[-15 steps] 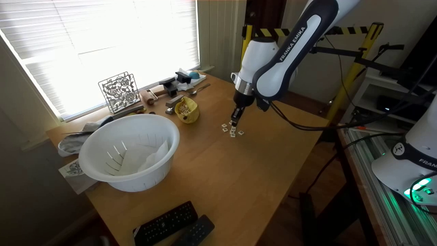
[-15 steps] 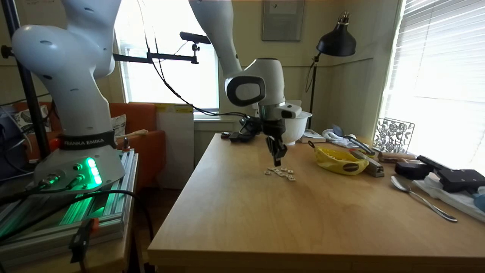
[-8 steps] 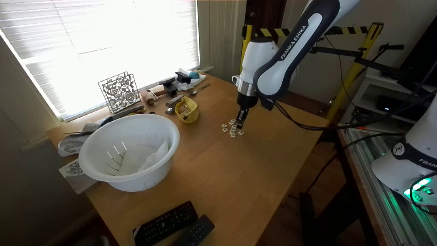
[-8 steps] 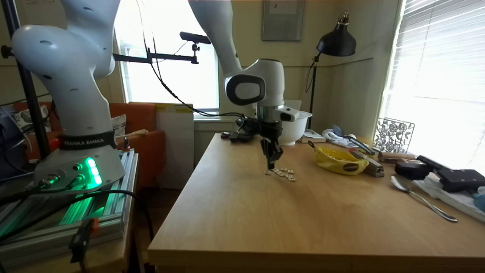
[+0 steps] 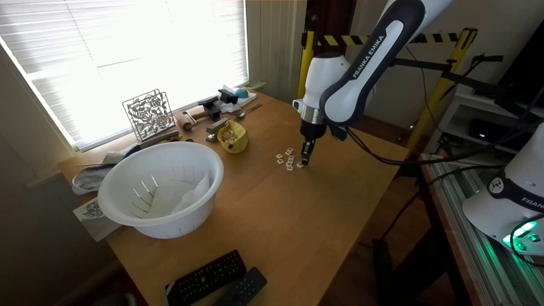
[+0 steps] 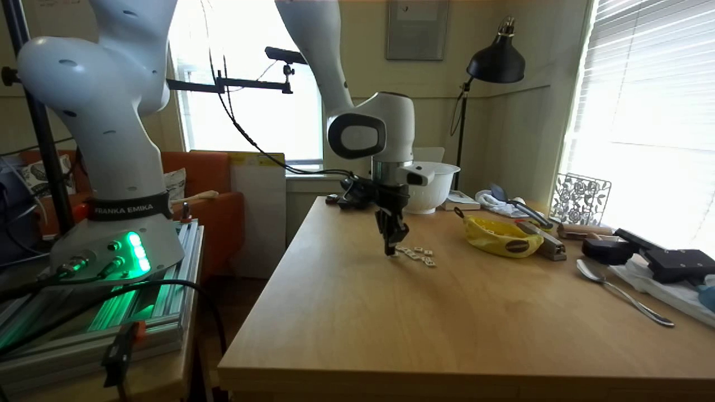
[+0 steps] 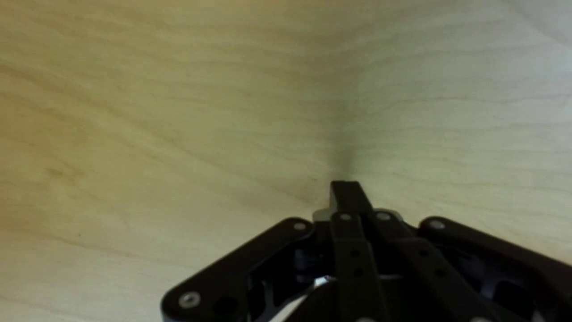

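Rightward and down it goes in an exterior view: the gripper has left the main bunch of letter tiles for the lone tile lying right of them on the table. Fingers pressed together, nothing visibly gripped; contact unclear. That puts the lone tile in play, I'd judge; the yellow banana pouch sits off left.
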You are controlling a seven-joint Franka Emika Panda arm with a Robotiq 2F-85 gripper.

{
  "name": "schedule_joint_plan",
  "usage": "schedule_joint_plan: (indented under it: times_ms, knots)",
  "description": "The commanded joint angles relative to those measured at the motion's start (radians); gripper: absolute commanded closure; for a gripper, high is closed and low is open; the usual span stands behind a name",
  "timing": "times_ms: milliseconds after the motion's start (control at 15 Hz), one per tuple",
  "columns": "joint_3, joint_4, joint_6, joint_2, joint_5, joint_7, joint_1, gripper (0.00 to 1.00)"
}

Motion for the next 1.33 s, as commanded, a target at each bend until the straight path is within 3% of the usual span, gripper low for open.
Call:
schedule_joint_plan:
  times_ms: [0, 400, 1267]
  knots:
    - [-0.031, 0.002, 0.0, 0.007, 0.003, -0.012, 0.012, 1.0]
    - [-0.068, 0.034, 0.006, 0.034, 0.0, -0.001, 0.013, 1.0]
    - [0.053, 0.016, 0.013, 0.001, 0.066, -0.102, -0.044, 1.0]
